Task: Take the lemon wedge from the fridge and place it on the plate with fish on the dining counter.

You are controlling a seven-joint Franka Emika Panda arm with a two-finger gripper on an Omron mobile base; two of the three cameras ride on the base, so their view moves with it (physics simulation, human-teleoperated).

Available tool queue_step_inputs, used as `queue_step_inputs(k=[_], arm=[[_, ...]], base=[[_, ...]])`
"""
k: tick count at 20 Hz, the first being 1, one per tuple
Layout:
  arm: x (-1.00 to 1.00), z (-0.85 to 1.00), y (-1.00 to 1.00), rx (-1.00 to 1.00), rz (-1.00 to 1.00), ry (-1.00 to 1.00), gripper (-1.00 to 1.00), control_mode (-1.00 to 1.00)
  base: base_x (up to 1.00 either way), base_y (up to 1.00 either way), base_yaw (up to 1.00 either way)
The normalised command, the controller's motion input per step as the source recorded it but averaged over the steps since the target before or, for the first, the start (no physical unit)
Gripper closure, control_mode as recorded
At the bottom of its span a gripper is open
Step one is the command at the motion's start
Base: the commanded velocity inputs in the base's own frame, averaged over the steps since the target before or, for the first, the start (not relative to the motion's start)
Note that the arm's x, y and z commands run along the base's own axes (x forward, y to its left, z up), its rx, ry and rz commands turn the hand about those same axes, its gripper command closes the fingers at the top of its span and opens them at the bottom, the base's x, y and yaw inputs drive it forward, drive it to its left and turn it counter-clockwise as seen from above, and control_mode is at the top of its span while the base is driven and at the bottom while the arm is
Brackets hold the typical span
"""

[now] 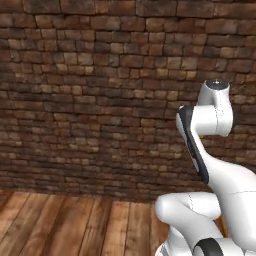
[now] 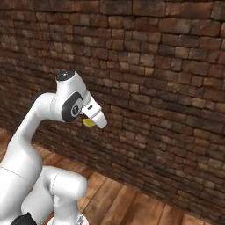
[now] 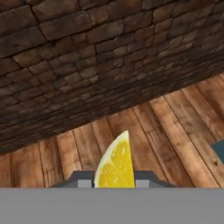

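Observation:
A yellow lemon wedge [image 3: 116, 166] sticks up between my gripper's [image 3: 114, 180] two dark fingertips in the hand view, held firmly, its pointed end toward the brick wall. From the right base view the lemon wedge [image 2: 89, 122] peeks out as a small yellow piece under the white hand, where the gripper [image 2: 91, 121] is raised at chest height in front of the wall. The fridge, the plate with fish and the dining counter are out of view.
A dark brown brick wall [image 1: 100, 90] spans both base views close ahead. Wooden plank floor [image 1: 70, 225] runs along its foot. A teal-blue corner [image 3: 218, 151] shows at the right edge of the hand view.

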Motion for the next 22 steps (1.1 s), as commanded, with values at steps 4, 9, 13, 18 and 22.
queue_step_inputs(k=[4,9,13,18,22], arm=[[0.00,0.00,0.00,0.00,0.00,0.00,1.00,1.00],[0.00,0.00,0.00,0.00,0.00,0.00,1.00,1.00],[0.00,0.00,0.00,0.00,0.00,0.00,1.00,1.00],[0.00,0.00,0.00,0.00,0.00,0.00,1.00,1.00],[0.00,0.00,0.00,0.00,0.00,0.00,1.00,1.00]], base=[[0.00,0.26,0.94],[0.00,0.29,0.93],[0.00,0.42,0.89],[0.14,0.50,0.83],[0.70,0.65,0.64]])
